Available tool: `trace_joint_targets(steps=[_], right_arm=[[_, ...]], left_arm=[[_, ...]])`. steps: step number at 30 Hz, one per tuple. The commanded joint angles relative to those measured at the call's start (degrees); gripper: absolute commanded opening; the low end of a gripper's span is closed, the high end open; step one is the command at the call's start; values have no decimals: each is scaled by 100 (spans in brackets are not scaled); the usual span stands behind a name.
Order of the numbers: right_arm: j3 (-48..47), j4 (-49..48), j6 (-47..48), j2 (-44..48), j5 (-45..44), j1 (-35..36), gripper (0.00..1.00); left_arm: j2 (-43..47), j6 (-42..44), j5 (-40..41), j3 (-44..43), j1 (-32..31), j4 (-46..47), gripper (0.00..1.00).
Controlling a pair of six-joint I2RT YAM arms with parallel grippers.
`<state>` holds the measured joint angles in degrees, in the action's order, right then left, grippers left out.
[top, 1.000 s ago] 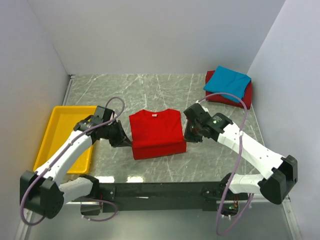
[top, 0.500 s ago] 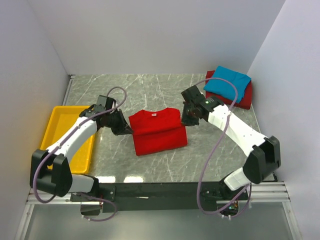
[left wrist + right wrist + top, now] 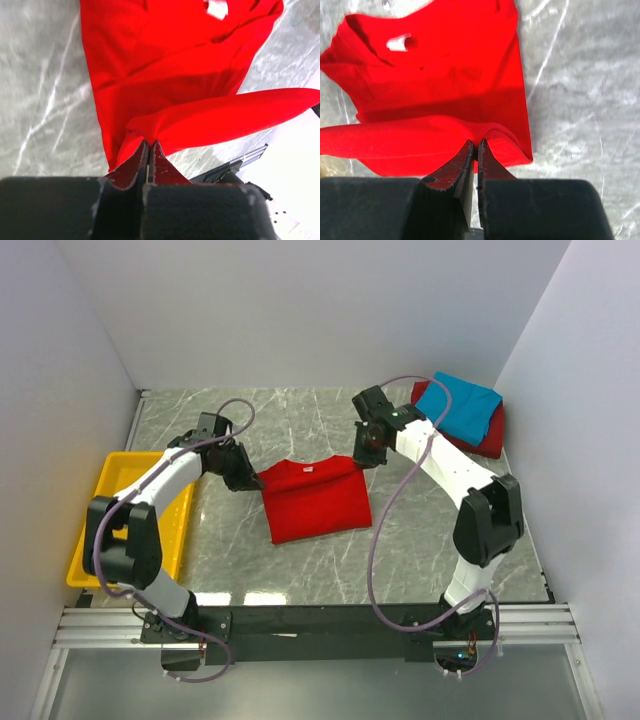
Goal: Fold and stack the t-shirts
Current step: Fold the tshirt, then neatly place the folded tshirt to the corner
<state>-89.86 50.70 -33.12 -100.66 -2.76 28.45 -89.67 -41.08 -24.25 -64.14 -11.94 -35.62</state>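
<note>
The bright red t-shirt (image 3: 315, 502) with a small white neck label (image 3: 308, 469) lies folded in the table's middle. My left gripper (image 3: 251, 476) is shut on its edge at the far left corner; the left wrist view shows the cloth (image 3: 200, 120) pinched between the jaws. My right gripper (image 3: 362, 454) is shut on its edge at the far right corner; the right wrist view shows the red fold (image 3: 445, 135) in the jaws. The turquoise-blue t-shirt (image 3: 460, 407) lies folded on the darker red t-shirt (image 3: 483, 437) at the back right.
A yellow plastic tray (image 3: 120, 510) sits at the left edge of the marble table (image 3: 300, 420). White walls stand close on three sides. The black base rail (image 3: 320, 620) runs along the near edge.
Both grippers carried the shirt's near edge away from the arms' bases, over the shirt toward the collar. The red shirt now looks shorter, folded in half.
</note>
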Motion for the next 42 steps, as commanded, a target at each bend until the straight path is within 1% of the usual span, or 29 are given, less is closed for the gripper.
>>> trace_joint_targets(steps=[1,11,22,23,24,25,26,27,29,31,32,34,39,40,41,42], right_arm=[[-531,37,262,-304,-75,-164,0],[-1454,230,491,-1236,48,-348,0],[-1806,292,614,-1728,171,-436,0],[-1833,283,658,-1772,215,-445,11],[-1876,283,684,-1860,250,-454,21],[-2007,292,728,-1913,415,-463,28],[-2113,361,798,-1974,452,-472,40],[-2201,379,834,-2018,452,-472,45],[-2334,327,930,-1975,522,-480,53],[-2282,204,1018,-1808,645,-507,58],[-2229,91,1036,-1738,707,-524,63],[-2010,-42,1062,-1518,847,-603,64],[-1166,-683,1212,-843,1470,-761,65],[-417,-1145,1290,-528,1802,-953,65],[-409,-1150,1291,-525,1806,-955,65],[-200,-1280,1291,-324,2067,-1016,65]], left_arm=[[-348,276,-62,-432,105,64,0],[-841,276,-1,-705,351,72,0],[-1395,338,8,-1057,403,55,0],[-1404,338,43,-1109,403,20,1],[-1413,338,121,-1144,430,-24,5],[-1396,320,349,-1197,447,-94,15],[-1361,303,507,-1284,474,-147,41],[-1308,276,648,-1311,517,-200,51],[-1106,267,990,-1425,544,-218,66],[-905,311,1150,-1487,544,-218,69],[-842,320,1238,-1496,544,-200,71],[-676,329,1213,-1435,544,-43,71],[-499,258,694,-821,457,353,68],[-412,224,633,-463,317,562,65],[-411,223,632,-459,316,564,65],[-376,171,589,-372,237,617,65]])
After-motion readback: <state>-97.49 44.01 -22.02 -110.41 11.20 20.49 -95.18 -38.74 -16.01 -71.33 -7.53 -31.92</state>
